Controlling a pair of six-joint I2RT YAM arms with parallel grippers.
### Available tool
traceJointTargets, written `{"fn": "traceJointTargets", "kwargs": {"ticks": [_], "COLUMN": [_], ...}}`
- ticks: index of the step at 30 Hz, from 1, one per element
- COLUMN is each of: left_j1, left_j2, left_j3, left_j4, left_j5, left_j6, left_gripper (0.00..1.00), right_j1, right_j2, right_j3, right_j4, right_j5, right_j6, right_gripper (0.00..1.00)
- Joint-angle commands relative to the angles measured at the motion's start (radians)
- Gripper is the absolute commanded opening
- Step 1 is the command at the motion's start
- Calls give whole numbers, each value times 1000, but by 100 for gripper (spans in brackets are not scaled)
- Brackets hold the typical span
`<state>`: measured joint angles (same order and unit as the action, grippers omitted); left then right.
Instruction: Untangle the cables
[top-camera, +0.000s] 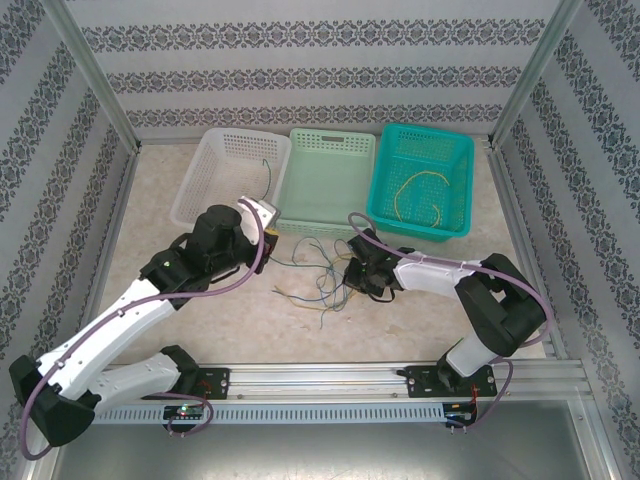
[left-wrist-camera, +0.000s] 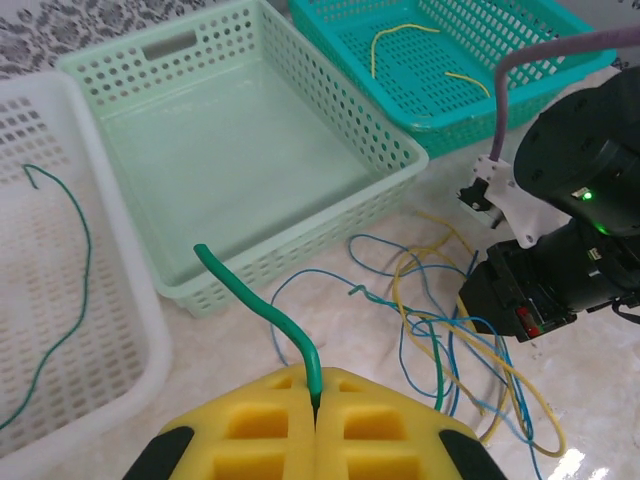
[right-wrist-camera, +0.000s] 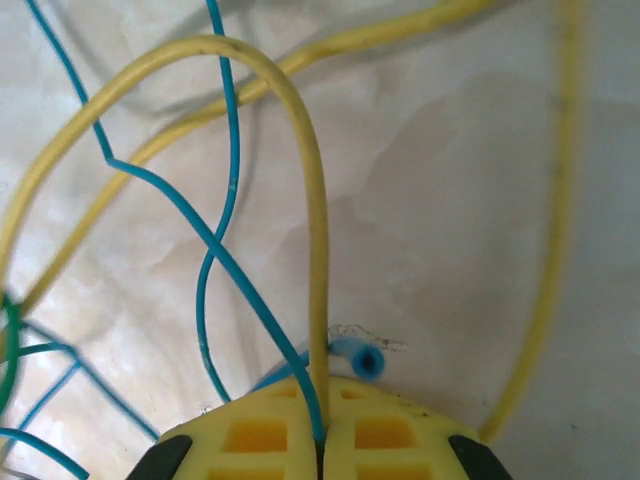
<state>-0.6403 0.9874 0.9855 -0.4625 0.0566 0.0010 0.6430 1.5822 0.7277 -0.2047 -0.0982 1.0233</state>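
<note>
The left jaws are pressed together on a green cable (left-wrist-camera: 258, 305), which rises from between the yellow pads (left-wrist-camera: 260, 425) and curves toward the pale green basket (left-wrist-camera: 240, 150). The right jaws are also closed, pinching a yellow cable (right-wrist-camera: 318, 260) and a thin blue cable (right-wrist-camera: 265, 330) side by side. Between the two arms, the loose tangle of cables (top-camera: 318, 278) lies on the table (top-camera: 400, 330), just in front of three baskets. A green wire (top-camera: 266, 172) lies in the white basket (top-camera: 190, 190). Yellow wires (top-camera: 420, 190) lie in the teal basket (top-camera: 425, 132).
</note>
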Motion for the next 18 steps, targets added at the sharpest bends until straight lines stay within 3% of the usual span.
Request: {"fn": "traceJointTargets", "kwargs": {"ticks": [1,8,18], "left_j1": [16,28,37], "left_j2": [-28,-81,-150], "left_j3": [35,84,151], "left_j4": [-57,-48,-25], "left_j5": [-49,-114,-102], "left_j6": [42,66,65], "left_gripper": [0,0,0], "right_j1": [-11,-13,-15], "right_j2": [75,80,106], "right_j3": [-57,-52,-52], "right_j4": [3,2,13], "right_j5": [44,48,41], "right_j6": [14,12,15], "right_gripper": [6,3,0]}}
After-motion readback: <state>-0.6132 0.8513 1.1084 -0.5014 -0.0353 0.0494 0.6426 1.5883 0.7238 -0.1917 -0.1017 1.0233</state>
